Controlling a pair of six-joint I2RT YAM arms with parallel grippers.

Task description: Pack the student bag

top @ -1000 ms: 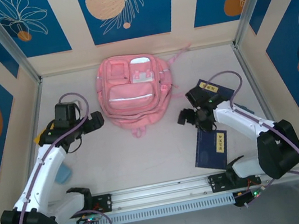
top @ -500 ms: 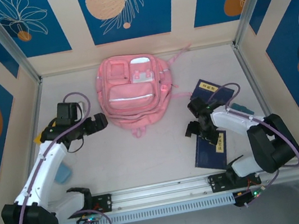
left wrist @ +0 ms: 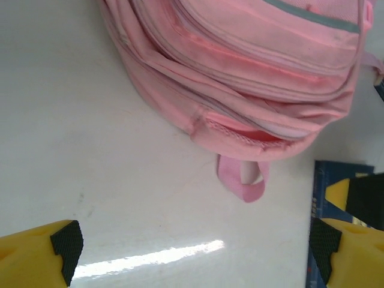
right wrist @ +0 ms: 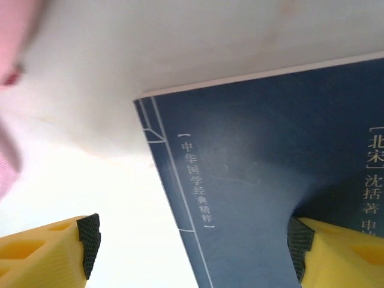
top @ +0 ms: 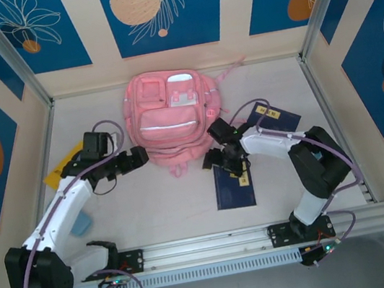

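Observation:
The student bag (top: 170,122), a soft pink backpack, lies flat at the back centre with its top loop (top: 176,170) pointing toward me. In the left wrist view the bag (left wrist: 252,72) is close ahead and its loop (left wrist: 243,180) lies on the table. My left gripper (top: 139,158) is open just left of the bag's near end, its pads (left wrist: 65,245) bare over the table. My right gripper (top: 224,159) is open over the top edge of a dark blue book (top: 233,185). One pad (right wrist: 298,247) rests on the book's cover (right wrist: 270,174), the other hangs beside its edge.
A second dark blue book (top: 275,116) lies at the right behind the right arm. A yellow flat item (top: 56,174) pokes out under the left arm, and a light blue object (top: 82,223) sits near the left base. Panelled walls close in three sides.
The right gripper swept left toward the bag and the blue book slid left with it, turning upright. The left gripper edged right toward the bag's near end.

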